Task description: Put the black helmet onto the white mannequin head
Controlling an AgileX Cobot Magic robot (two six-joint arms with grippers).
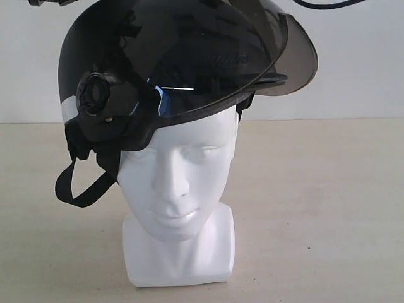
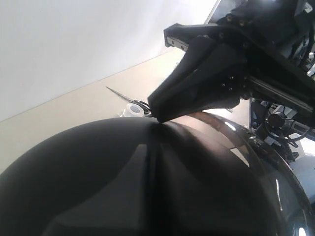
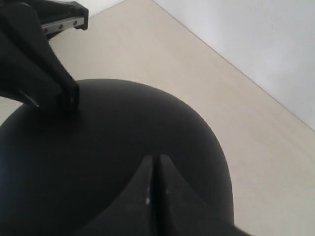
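one round black helmet [image 1: 158, 57] sits on one glossy white mannequin head [image 1: 183, 183], which stands upright on the beige table [image 1: 328, 202] and faces the camera. the helmet's smoky curved visor [image 1: 297, 57] points up and right. the left gripper [image 2: 162, 110] and right gripper [image 3: 64, 98] touch the shell; i cannot tell how far either is open.

A beige table [image 1: 328, 208] runs back to a white wall [image 1: 360, 76] — both plain.
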